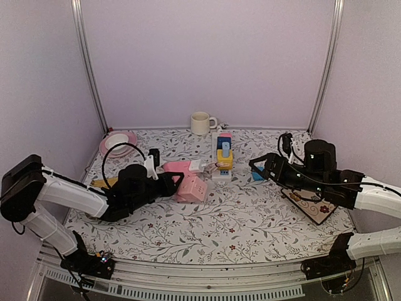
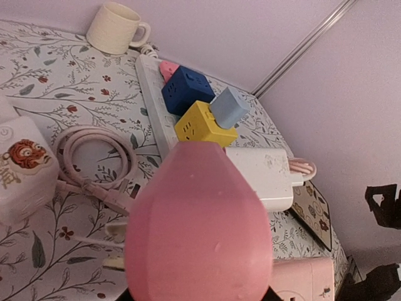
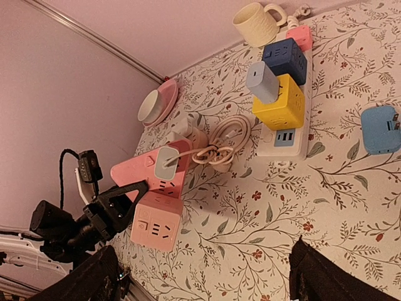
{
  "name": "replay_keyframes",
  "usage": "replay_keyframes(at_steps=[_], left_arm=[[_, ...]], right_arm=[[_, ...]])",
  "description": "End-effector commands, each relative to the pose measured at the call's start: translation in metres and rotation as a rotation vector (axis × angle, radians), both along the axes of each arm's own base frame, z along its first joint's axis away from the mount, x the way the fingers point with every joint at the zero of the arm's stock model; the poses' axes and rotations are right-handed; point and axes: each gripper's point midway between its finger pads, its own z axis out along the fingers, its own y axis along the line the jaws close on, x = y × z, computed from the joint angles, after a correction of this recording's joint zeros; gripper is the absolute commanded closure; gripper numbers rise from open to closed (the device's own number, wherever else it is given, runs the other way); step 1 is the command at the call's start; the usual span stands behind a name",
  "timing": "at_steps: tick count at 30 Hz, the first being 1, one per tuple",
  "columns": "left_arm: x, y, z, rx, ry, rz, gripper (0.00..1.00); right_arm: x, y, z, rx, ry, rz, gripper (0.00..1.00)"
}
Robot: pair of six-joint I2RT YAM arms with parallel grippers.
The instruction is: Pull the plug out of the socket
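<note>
Near the counter's middle, the left fingers [image 3: 127,192] clasp the pink cube socket [image 3: 158,224], while the right fingers [image 3: 326,276] gape wide toward the right edge.

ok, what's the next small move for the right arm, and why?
Probably ease the right gripper leftward toward the grey plug seated in the pink socket: its jaws are open and empty, well short of it, while the left gripper is at the socket.

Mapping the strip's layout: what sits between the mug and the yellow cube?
A pink adapter, then a blue cube, both on the white strip; the right wrist view shows it best.
</note>
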Motion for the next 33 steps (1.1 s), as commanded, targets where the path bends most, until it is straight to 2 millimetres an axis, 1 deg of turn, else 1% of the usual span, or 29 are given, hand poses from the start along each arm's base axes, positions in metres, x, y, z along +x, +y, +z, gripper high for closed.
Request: replay_keyframes(at_steps=[1, 4, 9, 15, 17, 19, 22, 23, 25, 29, 31, 33], left_arm=[[0.016, -0.024, 0.069, -0.179, -0.151, -0.034, 1.00], [0.018, -0.027, 0.069, -0.182, -0.154, -0.040, 1.00], [0.023, -0.035, 0.070, -0.157, -0.150, -0.054, 1.00], [0.023, -0.042, 0.076, -0.162, -0.144, -0.087, 1.00], [0.022, -0.047, 0.083, -0.184, -0.148, -0.120, 1.00], [0.020, -0.051, 0.089, -0.194, -0.157, -0.142, 1.00], [0.017, -0.050, 0.087, -0.203, -0.151, -0.148, 1.00], [0.016, -0.050, 0.084, -0.205, -0.141, -0.152, 1.00], [0.013, -0.050, 0.079, -0.220, -0.122, -0.168, 1.00], [0.006, -0.051, 0.071, -0.236, -0.098, -0.188, 1.00], [0.002, -0.052, 0.070, -0.226, -0.101, -0.195, 1.00], [-0.001, -0.052, 0.073, -0.215, -0.121, -0.200, 1.00]], right_arm=[[0.000, -0.010, -0.002, -0.018, 0.027, -0.053, 0.03], [0.004, -0.008, 0.004, -0.030, 0.012, -0.052, 0.01], [0.010, 0.006, 0.008, -0.039, 0.008, -0.015, 0.00], [0.007, 0.013, 0.001, -0.017, 0.023, 0.016, 0.00], [0.006, 0.016, -0.002, -0.012, 0.020, 0.031, 0.00], [0.003, 0.023, -0.004, -0.006, 0.011, 0.058, 0.00], [-0.006, 0.039, -0.009, 0.005, -0.012, 0.096, 0.00], [-0.008, 0.046, -0.008, 0.019, -0.027, 0.106, 0.00], [-0.014, 0.061, -0.016, 0.029, -0.030, 0.146, 0.01], [-0.027, 0.089, -0.024, -0.001, -0.051, 0.199, 0.02], [-0.030, 0.093, -0.029, -0.021, -0.055, 0.199, 0.02], [-0.027, 0.090, -0.034, -0.017, -0.040, 0.169, 0.02]])
